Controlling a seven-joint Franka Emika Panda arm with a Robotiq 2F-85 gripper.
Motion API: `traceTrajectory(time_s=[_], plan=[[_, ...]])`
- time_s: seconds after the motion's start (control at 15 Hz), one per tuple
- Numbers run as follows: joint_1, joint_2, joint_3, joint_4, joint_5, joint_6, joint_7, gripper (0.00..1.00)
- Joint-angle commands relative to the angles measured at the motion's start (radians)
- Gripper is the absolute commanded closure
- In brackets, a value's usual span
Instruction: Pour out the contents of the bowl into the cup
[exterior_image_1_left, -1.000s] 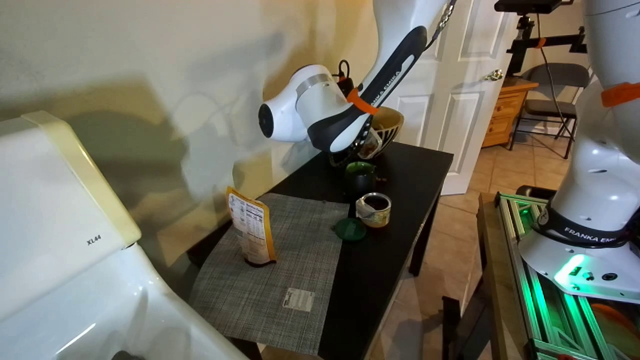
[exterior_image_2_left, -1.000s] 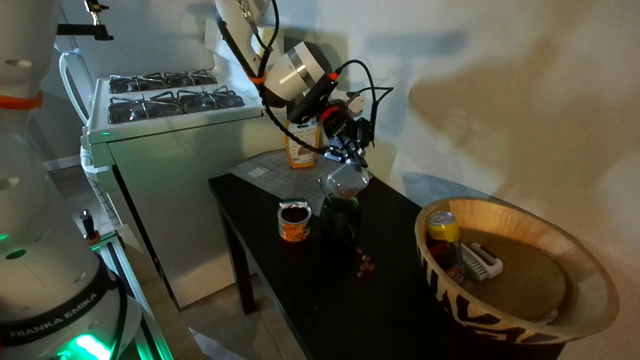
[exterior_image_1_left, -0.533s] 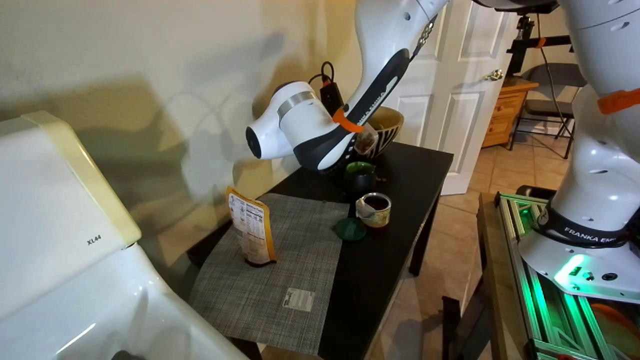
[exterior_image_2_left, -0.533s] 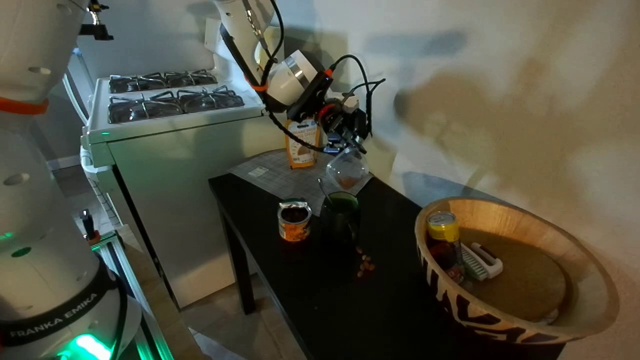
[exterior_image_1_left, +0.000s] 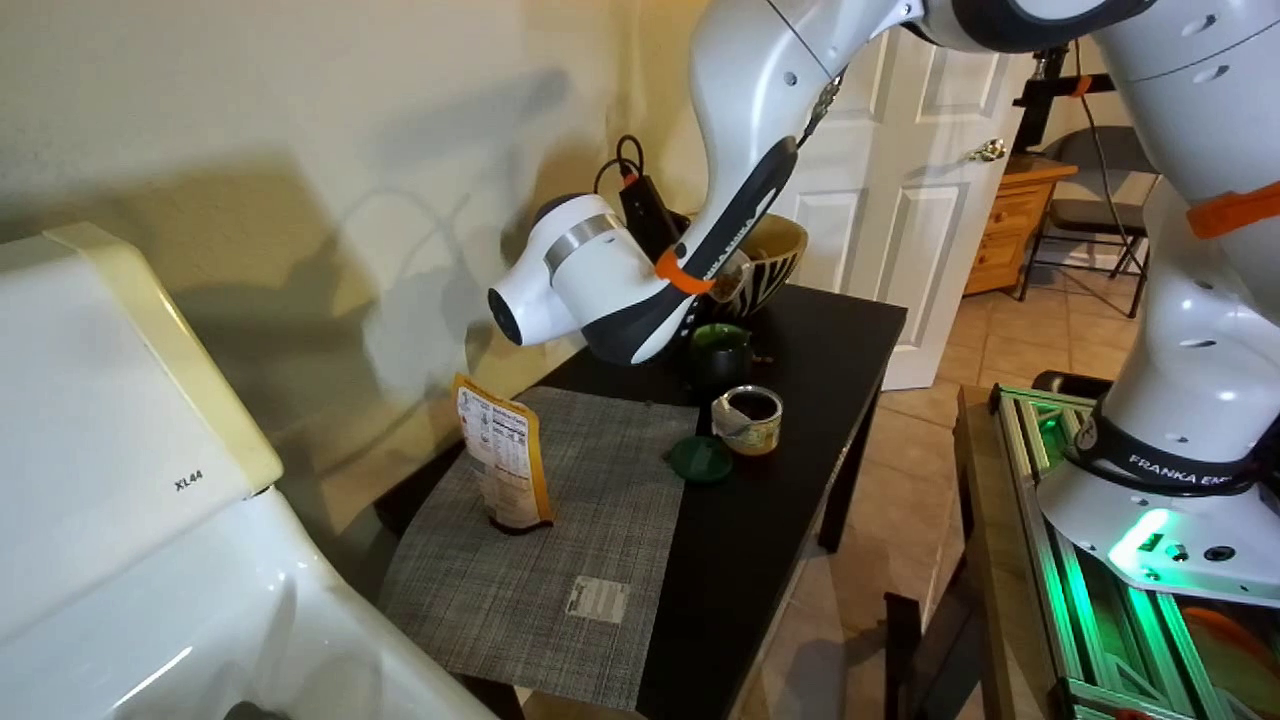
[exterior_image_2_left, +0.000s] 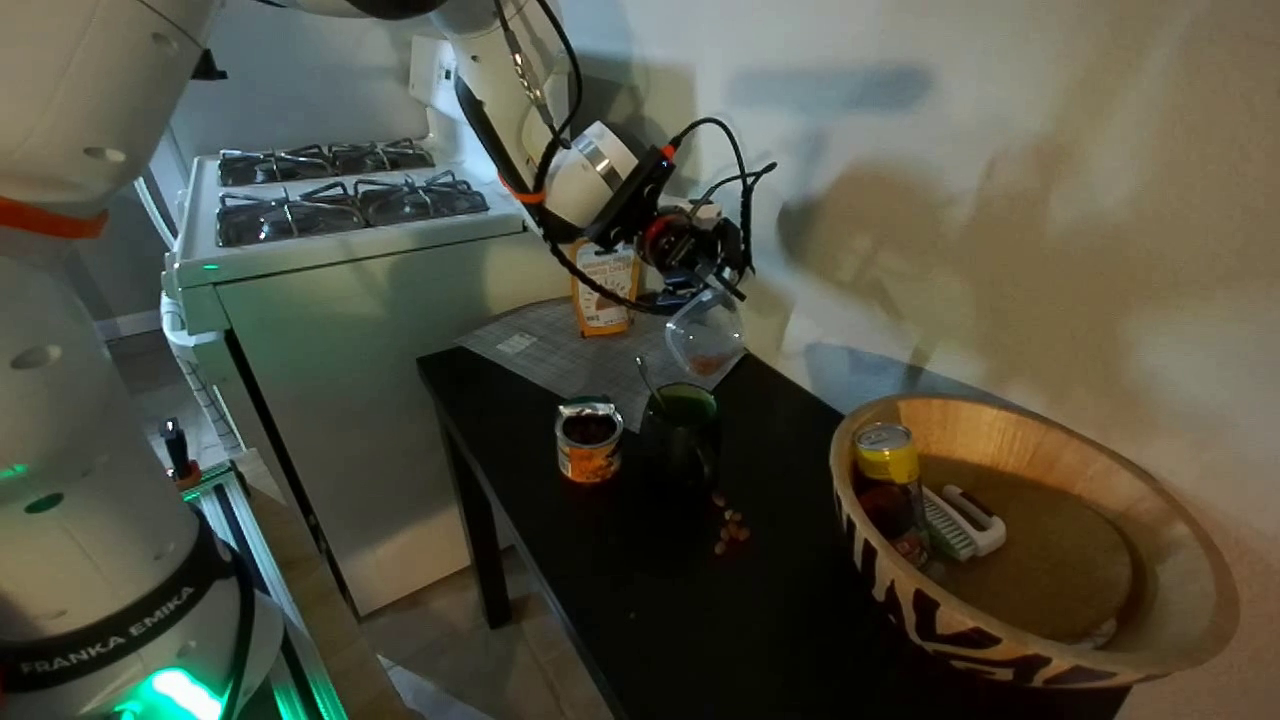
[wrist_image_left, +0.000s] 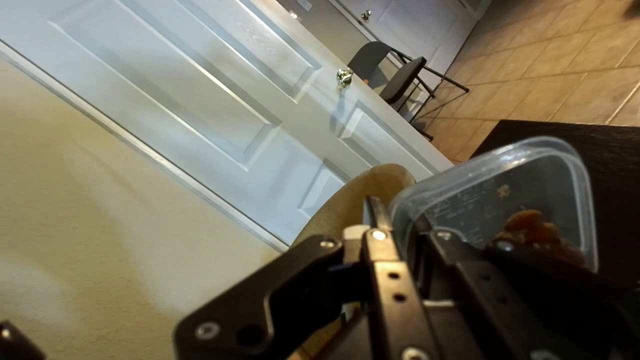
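Pincer (wrist_image_left: 398, 216) gripping one tilted bowl (wrist_image_left: 545, 182); one cup (exterior_image_2_left: 677, 450)

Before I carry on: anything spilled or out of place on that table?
Yes. A few small brown bits lie loose on the black table beside the dark cup, not in it. They look spilled, perhaps from the clear bowl, which holds similarly coloured pieces.

Place: home kitchen | white stove (exterior_image_2_left: 370, 330) with burners (exterior_image_2_left: 420, 198) | tiled floor (wrist_image_left: 550, 65) | white panelled door (exterior_image_1_left: 890, 190), metal knob (wrist_image_left: 344, 78) | folding chair (wrist_image_left: 404, 80), wooden drawers (exterior_image_1_left: 998, 225) beyond | dark table (exterior_image_2_left: 680, 620) bearing mat (exterior_image_1_left: 600, 500), food pouch (exterior_image_1_left: 505, 460), opened tin (exterior_image_2_left: 588, 460), mug (exterior_image_2_left: 682, 445)
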Motion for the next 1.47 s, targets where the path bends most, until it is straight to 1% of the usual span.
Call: traceTrajectory(time_s=[0.0, 0.27, 0.6, 0.93, 1.2, 1.33, 1.4], plan=[[0.005, 0.041, 0.009, 0.036, -0.051, -0.055, -0.057, 0.97], [0.012, 0.059, 0.017, 0.047, -0.078, -0.094, -0.091, 0.97], [0.027, 0.079, 0.025, 0.049, -0.108, -0.183, -0.118, 0.97], [0.021, 0.094, 0.031, 0.044, -0.136, -0.231, -0.149, 0.97], [0.012, 0.103, 0.033, 0.044, -0.157, -0.243, -0.166, 0.97], [0.0, 0.09, 0.041, 0.043, -0.142, -0.223, -0.146, 0.97], [-0.012, 0.07, 0.052, 0.041, -0.117, -0.195, -0.116, 0.97]])
